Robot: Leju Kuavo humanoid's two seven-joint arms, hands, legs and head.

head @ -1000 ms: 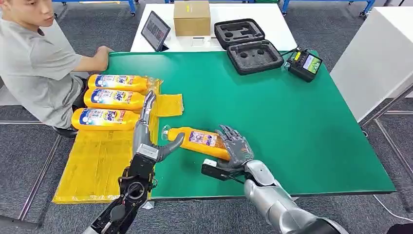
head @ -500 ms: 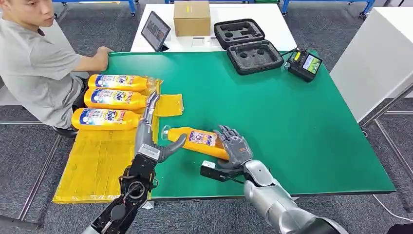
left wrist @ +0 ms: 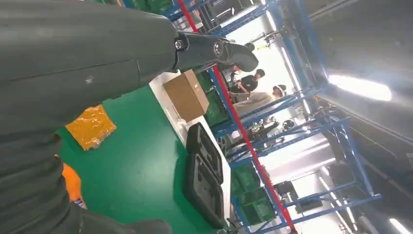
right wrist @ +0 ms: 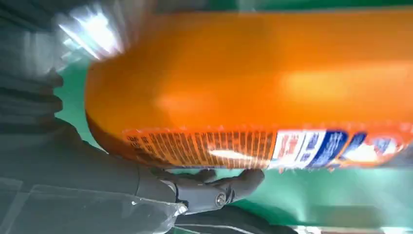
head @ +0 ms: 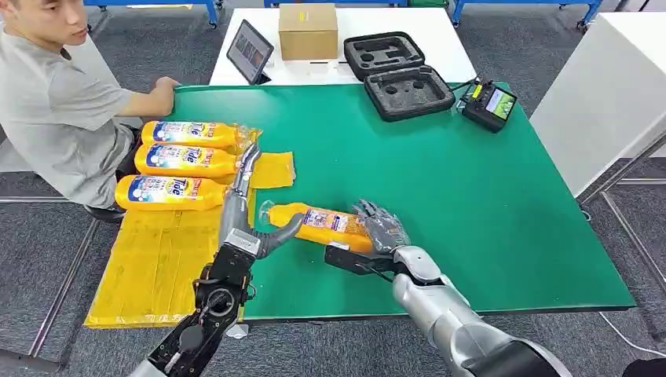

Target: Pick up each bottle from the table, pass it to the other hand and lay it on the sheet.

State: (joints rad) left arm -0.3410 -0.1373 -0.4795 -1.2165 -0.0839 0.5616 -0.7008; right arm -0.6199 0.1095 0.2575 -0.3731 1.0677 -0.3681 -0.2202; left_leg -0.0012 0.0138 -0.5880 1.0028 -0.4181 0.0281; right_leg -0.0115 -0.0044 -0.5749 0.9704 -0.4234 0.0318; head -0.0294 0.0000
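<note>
With the right hand [head: 382, 229] just starting to close on the base of the orange bottle [head: 318, 221] over the green surface [head: 471, 204], the left hand [head: 243, 206], fingers spread wide beside its neck, should close firmly before the right lets go.

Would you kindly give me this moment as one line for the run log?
right hand: starting to close on bottle on table | left hand: open beside bottle's neck | sheet: three bottles laid
</note>
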